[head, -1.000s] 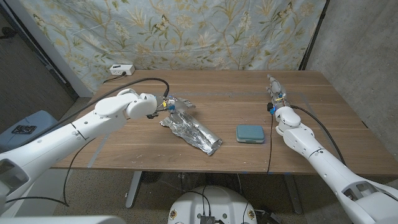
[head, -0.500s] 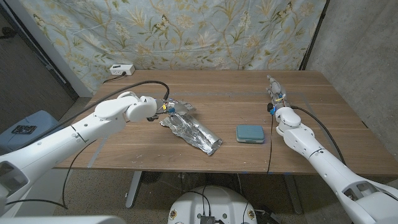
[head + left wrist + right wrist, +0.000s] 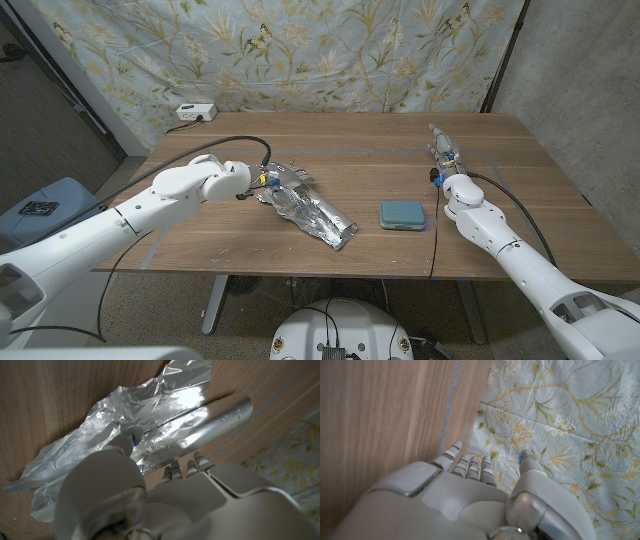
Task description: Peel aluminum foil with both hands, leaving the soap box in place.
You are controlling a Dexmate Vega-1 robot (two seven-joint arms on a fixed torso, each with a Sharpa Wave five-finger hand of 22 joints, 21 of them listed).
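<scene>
A crumpled sheet of aluminum foil lies across the middle left of the table, one end of it rolled into a tube. My left hand is at the foil's far left end. Its thumb is over the foil and its fingers are by the foil's edge, but it is open and not pinching the sheet. The teal soap box sits bare on the wood to the right of the foil, untouched. My right hand is beyond the box toward the back right, fingers straight and apart, holding nothing.
A white power strip lies at the table's back left corner. A floral curtain hangs behind the table. A black cable runs along my right arm, close beside the soap box.
My left hand has come down slightly, and the foil's upper end has shifted with it. The soap box and my right hand have stayed put.
</scene>
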